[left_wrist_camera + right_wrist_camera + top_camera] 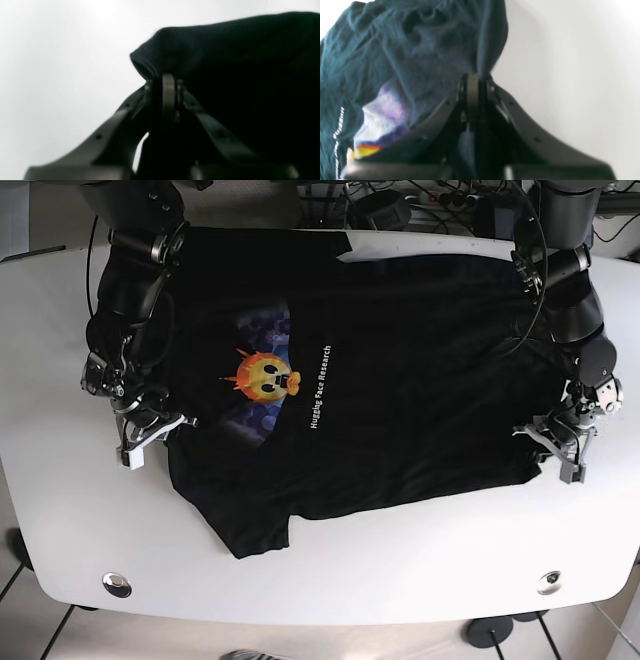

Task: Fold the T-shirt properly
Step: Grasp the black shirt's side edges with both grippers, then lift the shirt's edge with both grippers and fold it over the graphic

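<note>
T-shirt [390, 380] lies spread on the white desk [400, 560], print up; left pincer [165, 80] pinches its edge; right pincer [473, 80] pinches the opposite edge.

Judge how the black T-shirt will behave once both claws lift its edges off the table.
The T-shirt will probably sag between the right claw and left claw: it already wrinkles near the grip. It looks thin, so likely light. The loose sleeve will probably drag on the table.
</note>
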You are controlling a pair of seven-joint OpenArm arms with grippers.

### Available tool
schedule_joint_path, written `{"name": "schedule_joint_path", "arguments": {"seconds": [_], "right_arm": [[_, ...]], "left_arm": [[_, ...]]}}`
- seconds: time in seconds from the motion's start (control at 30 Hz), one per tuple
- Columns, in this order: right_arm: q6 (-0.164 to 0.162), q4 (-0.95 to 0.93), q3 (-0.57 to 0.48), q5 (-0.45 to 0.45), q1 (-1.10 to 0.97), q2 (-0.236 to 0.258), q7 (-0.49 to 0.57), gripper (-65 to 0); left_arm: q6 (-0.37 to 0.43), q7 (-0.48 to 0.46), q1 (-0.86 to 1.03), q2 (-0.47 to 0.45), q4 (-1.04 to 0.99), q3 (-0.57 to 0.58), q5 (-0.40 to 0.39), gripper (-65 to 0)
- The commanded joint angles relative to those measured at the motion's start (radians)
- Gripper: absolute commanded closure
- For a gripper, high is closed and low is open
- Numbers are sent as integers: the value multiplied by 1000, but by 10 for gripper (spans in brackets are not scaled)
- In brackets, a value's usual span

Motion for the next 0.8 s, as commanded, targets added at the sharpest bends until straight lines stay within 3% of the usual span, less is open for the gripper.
{"name": "schedule_joint_path", "arguments": {"seconds": [0.03,0.07,0.17,0.2,0.37,0.53,0.73,0.8], "right_arm": [[9,108,2,12,-16,3,16,-22],[12,161,0,12,-32,-11,9,-22],[103,336,3,12,-82,-22,-126,-22],[118,419,3,12,-107,-22,-162,-22],[118,549,2,12,-84,-15,-234,-22],[118,539,0,3,69,40,-275,-22],[131,388,-13,12,458,144,-381,-22],[134,339,-116,12,630,199,-393,-22]], "left_arm": [[-20,32,-35,-1,95,4,-21,0],[-20,66,-35,16,142,1,-21,0],[-20,187,-1,48,352,1,-19,0],[-20,218,18,64,436,2,-19,0],[-20,276,14,110,599,5,-16,0],[-20,278,-98,119,608,58,-13,0],[7,278,-346,119,586,101,-18,0],[8,278,-486,113,507,98,-18,0]]}}
